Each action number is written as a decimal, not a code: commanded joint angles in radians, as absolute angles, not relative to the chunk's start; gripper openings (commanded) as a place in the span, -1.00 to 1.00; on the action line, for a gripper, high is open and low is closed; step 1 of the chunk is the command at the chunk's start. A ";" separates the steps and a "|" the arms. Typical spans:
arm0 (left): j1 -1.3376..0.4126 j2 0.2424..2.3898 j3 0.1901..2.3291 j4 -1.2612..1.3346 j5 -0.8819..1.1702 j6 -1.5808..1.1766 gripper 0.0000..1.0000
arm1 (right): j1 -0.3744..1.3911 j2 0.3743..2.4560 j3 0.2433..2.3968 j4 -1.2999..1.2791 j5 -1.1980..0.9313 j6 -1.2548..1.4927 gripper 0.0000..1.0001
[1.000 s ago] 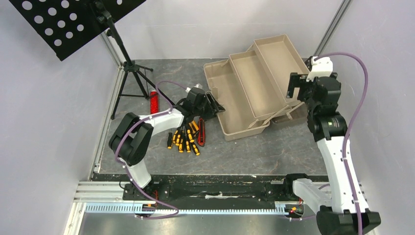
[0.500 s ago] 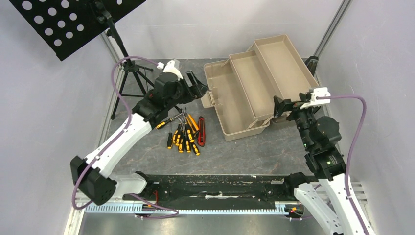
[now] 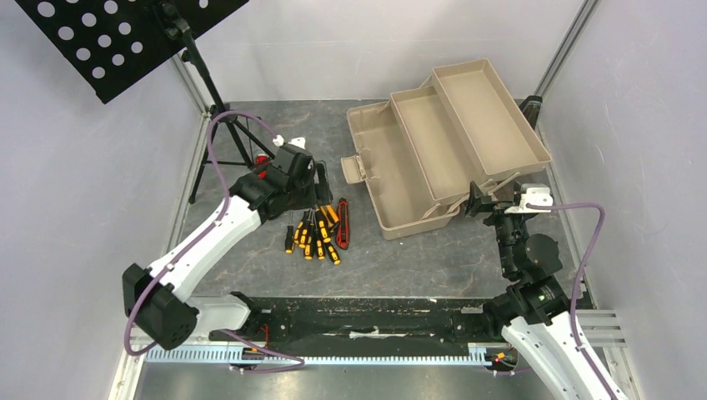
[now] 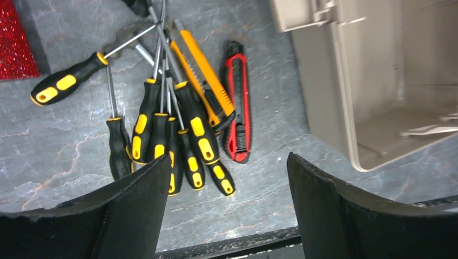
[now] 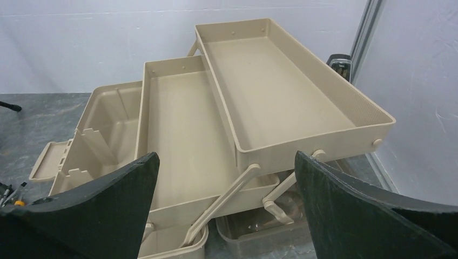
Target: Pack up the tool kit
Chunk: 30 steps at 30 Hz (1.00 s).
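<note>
The tan toolbox (image 3: 442, 142) stands open at the back right, its fold-out trays stepped up and empty (image 5: 281, 91). Left of it on the grey floor lie several yellow-and-black screwdrivers (image 3: 310, 237) (image 4: 162, 129), with an orange utility knife (image 4: 205, 75) and a red utility knife (image 4: 237, 102) beside them. My left gripper (image 3: 319, 179) (image 4: 228, 162) hangs open just above this pile, nothing between its fingers. Near the toolbox's front right corner my right gripper (image 3: 486, 198) (image 5: 227, 156) is open and empty, facing the trays' hinge arms.
A black music stand (image 3: 125, 33) on a tripod (image 3: 221, 125) fills the back left corner. A red bar-shaped piece (image 4: 16, 43) lies left of the screwdrivers. A clear container (image 5: 270, 226) sits under the trays. Grey walls close in left, right and back.
My left arm reached out to the toolbox's left end, then drew back over the screwdrivers with its jaws wider. My right arm dropped from beside the trays to the toolbox's front right corner.
</note>
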State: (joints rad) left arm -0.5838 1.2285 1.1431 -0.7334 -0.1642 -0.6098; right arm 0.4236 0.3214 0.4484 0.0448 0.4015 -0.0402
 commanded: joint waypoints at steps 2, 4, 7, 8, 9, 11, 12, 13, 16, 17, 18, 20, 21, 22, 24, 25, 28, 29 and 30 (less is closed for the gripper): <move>-0.583 1.345 1.189 -0.788 -0.155 -0.590 0.65 | 0.432 0.326 0.393 0.124 0.403 -0.073 0.97; -0.584 1.383 1.201 -0.788 -0.150 -0.607 0.62 | 0.433 0.319 0.374 0.137 0.388 -0.082 0.97; -0.583 1.430 1.188 -0.787 -0.170 -0.645 0.55 | 0.435 0.306 0.358 0.155 0.395 -0.091 0.97; -0.583 1.441 1.170 -0.776 -0.169 -0.669 0.51 | 0.439 0.296 0.351 0.158 0.405 -0.092 0.97; -0.583 1.449 1.145 -0.758 -0.163 -0.688 0.45 | 0.444 0.284 0.344 0.163 0.412 -0.093 0.96; -0.583 1.462 1.101 -0.705 -0.153 -0.740 0.31 | 0.456 0.259 0.323 0.175 0.419 -0.108 0.97; -0.583 1.471 1.087 -0.684 -0.149 -0.757 0.22 | 0.464 0.248 0.313 0.177 0.424 -0.113 0.97; -0.584 1.480 1.077 -0.662 -0.147 -0.774 0.13 | 0.471 0.237 0.307 0.176 0.428 -0.115 0.96; -0.584 1.525 1.076 -0.637 -0.154 -0.797 0.03 | 0.492 0.219 0.289 0.179 0.434 -0.116 0.97; -0.584 1.540 1.077 -0.637 -0.162 -0.802 0.01 | 0.497 0.212 0.281 0.183 0.438 -0.115 0.97; -0.584 1.551 1.074 -0.635 -0.173 -0.808 -0.01 | 0.502 0.201 0.274 0.188 0.441 -0.116 0.96; -0.584 1.570 1.065 -0.627 -0.190 -0.816 -0.04 | 0.507 0.183 0.257 0.203 0.450 -0.120 0.97; -0.584 1.578 1.060 -0.620 -0.195 -0.819 -0.06 | 0.509 0.174 0.251 0.205 0.454 -0.124 0.97; -0.584 1.589 1.056 -0.615 -0.196 -0.821 -0.07 | 0.511 0.168 0.246 0.208 0.462 -0.129 0.96; -0.584 1.618 1.051 -0.615 -0.193 -0.825 -0.07 | 0.518 0.157 0.238 0.211 0.474 -0.134 0.96; -0.584 1.633 1.048 -0.615 -0.186 -0.827 -0.08 | 0.518 0.153 0.236 0.213 0.476 -0.136 0.96; -0.584 1.653 1.021 -0.606 -0.180 -0.850 -0.10 | 0.523 0.147 0.230 0.217 0.486 -0.142 0.96; -0.584 1.654 1.006 -0.594 -0.176 -0.857 -0.11 | 0.526 0.145 0.226 0.220 0.489 -0.143 0.97; -0.584 1.656 0.996 -0.585 -0.169 -0.865 -0.11 | 0.529 0.143 0.222 0.223 0.494 -0.144 0.96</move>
State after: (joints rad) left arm -0.5838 1.6413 1.0359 -0.6289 -0.1654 -0.7982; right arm 0.5156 0.1574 0.2363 0.1722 0.4561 -0.1257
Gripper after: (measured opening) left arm 0.449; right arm 0.982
